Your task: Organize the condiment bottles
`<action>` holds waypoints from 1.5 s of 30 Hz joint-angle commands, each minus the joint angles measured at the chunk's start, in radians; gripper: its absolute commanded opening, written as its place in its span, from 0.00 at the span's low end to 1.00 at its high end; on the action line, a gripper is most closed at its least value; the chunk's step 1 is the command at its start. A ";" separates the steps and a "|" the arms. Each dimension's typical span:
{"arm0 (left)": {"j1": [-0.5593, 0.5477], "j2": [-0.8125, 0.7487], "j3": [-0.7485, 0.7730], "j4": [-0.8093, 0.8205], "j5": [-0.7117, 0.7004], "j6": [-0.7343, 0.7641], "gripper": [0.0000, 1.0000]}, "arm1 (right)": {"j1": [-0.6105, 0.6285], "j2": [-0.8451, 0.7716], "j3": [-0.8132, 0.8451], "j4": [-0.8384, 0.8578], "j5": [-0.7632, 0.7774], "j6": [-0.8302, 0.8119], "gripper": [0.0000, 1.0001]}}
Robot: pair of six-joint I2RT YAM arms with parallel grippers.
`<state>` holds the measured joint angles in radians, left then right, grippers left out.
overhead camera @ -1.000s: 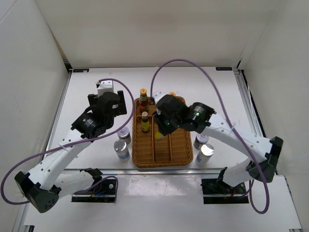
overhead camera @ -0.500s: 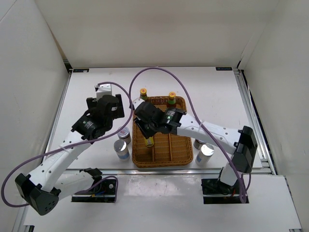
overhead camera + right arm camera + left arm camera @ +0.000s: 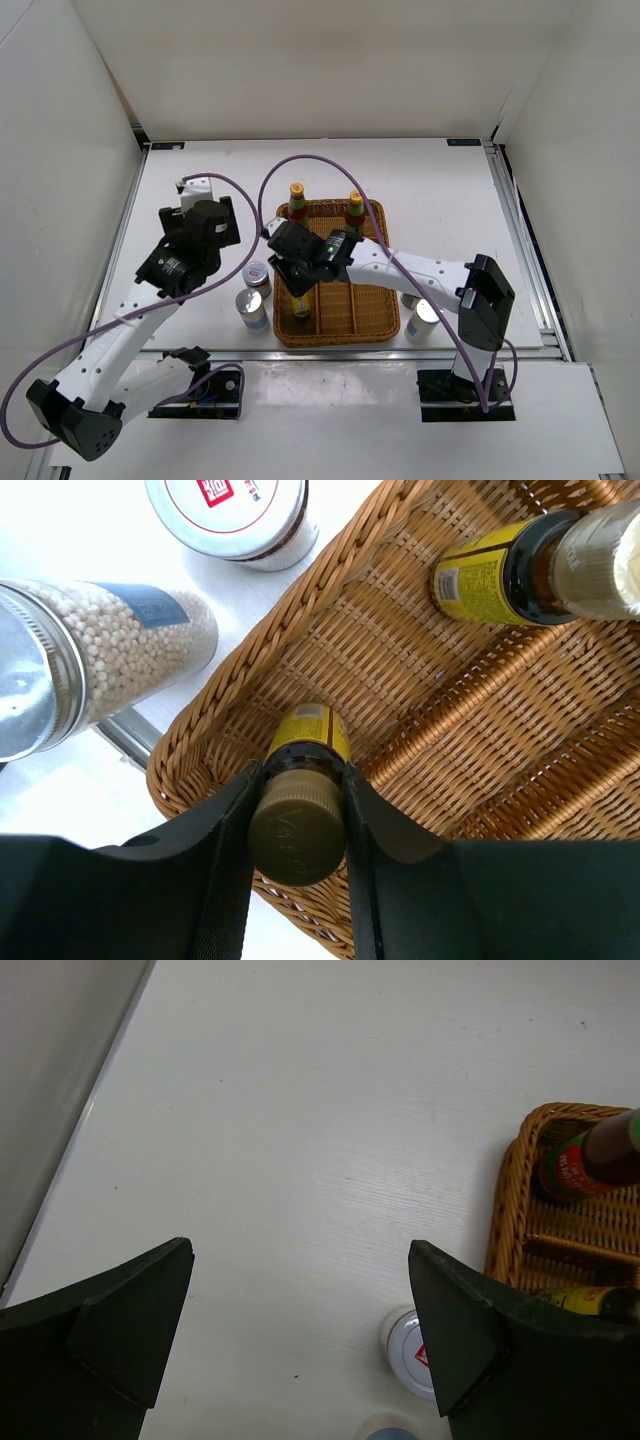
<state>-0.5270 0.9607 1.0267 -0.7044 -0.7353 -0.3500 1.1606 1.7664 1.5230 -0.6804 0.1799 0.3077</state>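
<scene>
Right claw clenched on cap of small brown bottle; bottle upright in lower-left corner of wicker tray. Could not tell if base touched weave. Second small brown bottle in tray, upper right of frame. Tall bottle and another tall bottle at tray's top edge. Jar and second jar on bench just left of tray; third jar at tray's right. Left claw released, over bare bench, left of tray.

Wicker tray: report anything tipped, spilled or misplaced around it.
Nothing spilled or toppled. The small brown yellow-labelled bottle is upright in the near-left corner of the brown wicker tray, between the jaws of the right gripper. The squat silver-lidded jars stand outside the tray on both sides.
</scene>
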 commanded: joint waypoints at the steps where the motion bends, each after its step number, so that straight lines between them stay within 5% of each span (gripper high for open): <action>1: 0.018 -0.033 -0.016 -0.009 -0.033 0.014 1.00 | 0.004 -0.031 0.022 0.035 0.004 0.018 0.00; 3: 0.027 -0.033 -0.025 -0.009 -0.033 0.003 1.00 | 0.004 -0.006 0.012 0.035 0.004 0.018 0.00; 5: 0.027 -0.022 -0.025 -0.009 -0.033 -0.006 1.00 | 0.004 -0.005 0.003 0.035 0.004 0.018 0.22; 9: 0.036 0.015 -0.025 -0.009 -0.033 -0.006 1.00 | 0.034 -0.028 0.003 0.015 0.065 0.028 0.42; 10: 0.036 0.015 -0.025 -0.009 -0.033 -0.006 1.00 | 0.034 -0.041 0.003 0.015 0.093 0.037 0.60; 15: 0.047 0.055 -0.025 -0.009 -0.033 -0.015 1.00 | 0.057 -0.152 0.035 -0.060 0.213 0.047 0.85; 16: 0.047 0.055 -0.025 -0.009 -0.033 -0.015 1.00 | 0.057 -0.169 0.049 -0.079 0.230 0.047 1.00; 22: 0.047 0.053 -0.025 -0.009 -0.058 -0.026 1.00 | 0.057 -0.378 0.082 -0.382 0.400 0.221 1.00; 28: 0.047 0.029 -0.034 -0.009 -0.047 -0.035 1.00 | -0.010 -0.710 -0.131 -0.660 0.457 0.618 1.00; 34: 0.056 0.049 -0.034 -0.009 -0.026 -0.035 1.00 | -0.010 -0.802 -0.306 -0.904 0.432 0.949 1.00; 45: 0.056 0.049 -0.034 -0.009 -0.026 -0.035 1.00 | -0.010 -0.863 -0.474 -0.953 0.443 1.180 1.00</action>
<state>-0.4786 1.0130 0.9955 -0.7078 -0.7658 -0.3752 1.1465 0.9176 1.0588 -1.3376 0.5850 1.3537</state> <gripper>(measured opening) 0.991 0.998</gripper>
